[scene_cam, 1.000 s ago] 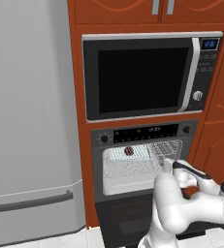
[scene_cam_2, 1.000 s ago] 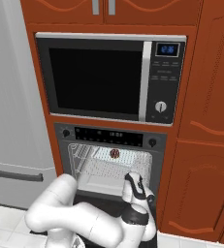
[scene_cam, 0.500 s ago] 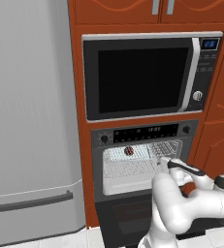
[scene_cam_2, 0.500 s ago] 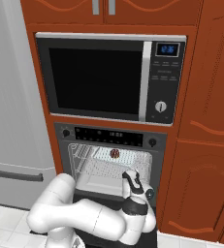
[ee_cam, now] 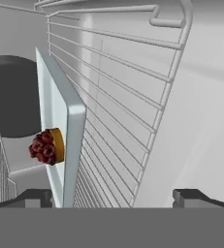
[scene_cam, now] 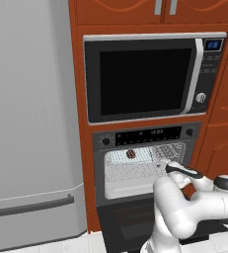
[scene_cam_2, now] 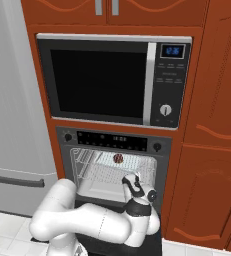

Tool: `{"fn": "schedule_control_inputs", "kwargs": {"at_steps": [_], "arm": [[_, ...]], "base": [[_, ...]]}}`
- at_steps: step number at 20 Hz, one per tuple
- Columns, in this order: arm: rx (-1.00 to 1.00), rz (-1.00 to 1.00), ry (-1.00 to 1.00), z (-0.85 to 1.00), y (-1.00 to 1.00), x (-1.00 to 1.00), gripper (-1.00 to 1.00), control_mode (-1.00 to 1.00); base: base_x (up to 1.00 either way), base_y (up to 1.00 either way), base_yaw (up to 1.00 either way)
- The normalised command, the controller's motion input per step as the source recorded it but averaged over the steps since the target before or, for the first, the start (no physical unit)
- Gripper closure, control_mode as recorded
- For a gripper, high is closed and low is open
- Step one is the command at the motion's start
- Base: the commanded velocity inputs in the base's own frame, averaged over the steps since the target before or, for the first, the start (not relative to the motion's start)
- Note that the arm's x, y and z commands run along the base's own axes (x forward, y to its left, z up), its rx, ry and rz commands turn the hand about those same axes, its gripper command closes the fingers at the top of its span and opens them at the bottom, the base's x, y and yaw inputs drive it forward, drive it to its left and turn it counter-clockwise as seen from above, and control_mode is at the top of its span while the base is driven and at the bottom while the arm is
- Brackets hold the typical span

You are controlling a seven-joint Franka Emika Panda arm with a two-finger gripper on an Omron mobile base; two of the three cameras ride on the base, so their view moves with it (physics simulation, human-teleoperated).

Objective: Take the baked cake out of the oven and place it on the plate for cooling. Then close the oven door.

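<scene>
The white arm is bent low in front of the oven point(scene_cam: 145, 165), its thick forearm lying across the foot of the oven opening and its wrist turned in toward the pale cavity. The gripper point(scene_cam_2: 130, 179) sits at the mouth of the oven on the cavity's right side, pointing inward. In the hand view its two dark fingertips point(ee_cam: 33, 197) stand wide apart with nothing between them, the jaws spread and holding nothing.
</scene>
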Motion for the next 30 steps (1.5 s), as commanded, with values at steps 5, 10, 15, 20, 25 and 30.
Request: {"fn": "schedule_control_inputs", "kwargs": {"at_steps": [5,10,15,20,25,30], "arm": [[0.08,0.04,-0.06,-0.27,0.00,0.04,-1.00,-1.00],[0.04,0.04,-0.02,-0.12,0.00,0.00,-1.00,-1.00],[0.04,0.02,-0.03,-0.02,0.00,0.01,-1.00,-1.00],[0.03,0.03,-0.07,-0.07,0.00,0.10,-1.00,-1.00],[0.08,0.06,-0.08,-0.18,0.00,0.18,-1.00,-1.00],[0.06,0.03,-0.10,-0.43,0.00,0.07,-1.00,-1.00]], "base": [[0.00,0.00,0.00],[0.00,0.00,0.00],[0.00,0.00,0.00],[0.00,0.00,0.00],[0.00,0.00,0.00],[0.00,0.00,0.00]]}}
